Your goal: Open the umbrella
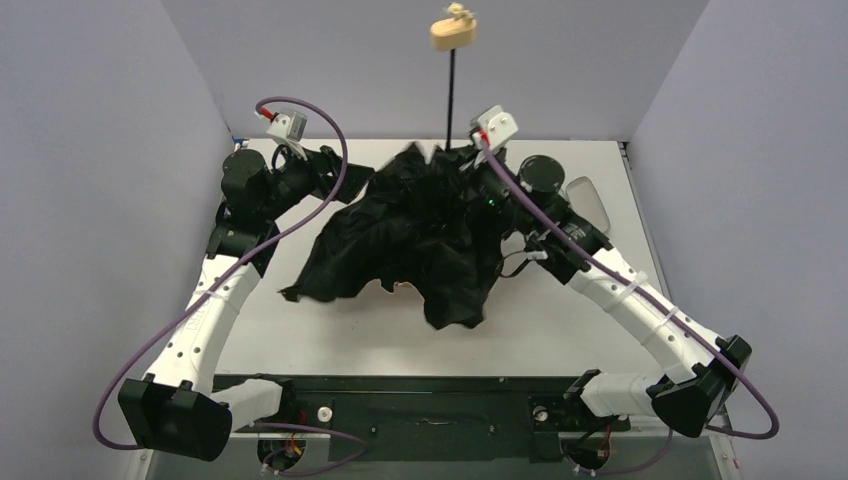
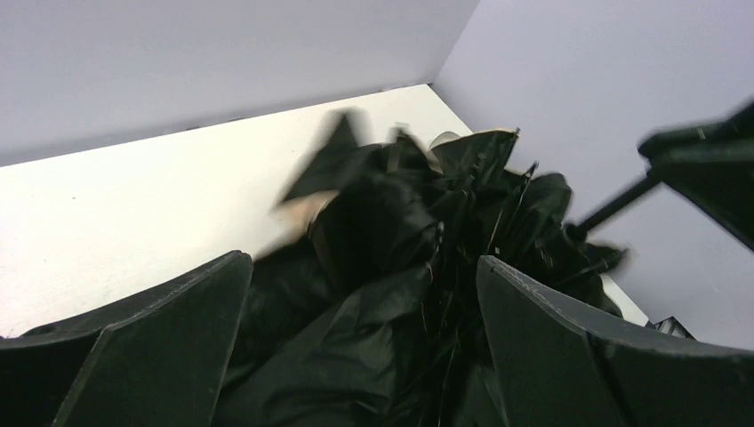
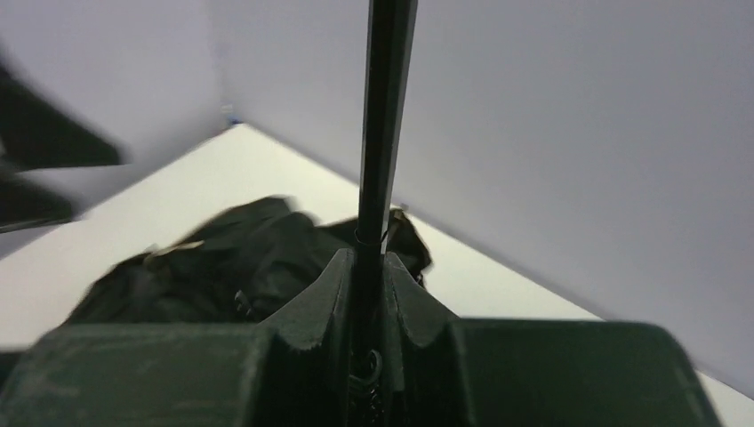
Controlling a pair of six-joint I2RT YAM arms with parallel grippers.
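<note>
The umbrella (image 1: 400,240) is held half spread above the table, its black lining facing up and crumpled. A little tan fabric shows at its edges. Its thin black shaft (image 1: 452,95) stands upright, with the beige handle knob (image 1: 453,35) at the top. My right gripper (image 1: 472,150) is shut on the shaft low down, just above the canopy. In the right wrist view the fingers (image 3: 338,285) clamp the shaft (image 3: 387,107). My left gripper (image 1: 345,178) is at the canopy's left edge. In the left wrist view it (image 2: 364,347) is open wide, with black fabric (image 2: 373,267) lying between the fingers.
A pale oval case (image 1: 592,203) lies at the back right of the white table (image 1: 300,330), behind my right arm. Grey walls enclose the table on the left, back and right. A black rail (image 1: 430,410) runs along the near edge between the arm bases.
</note>
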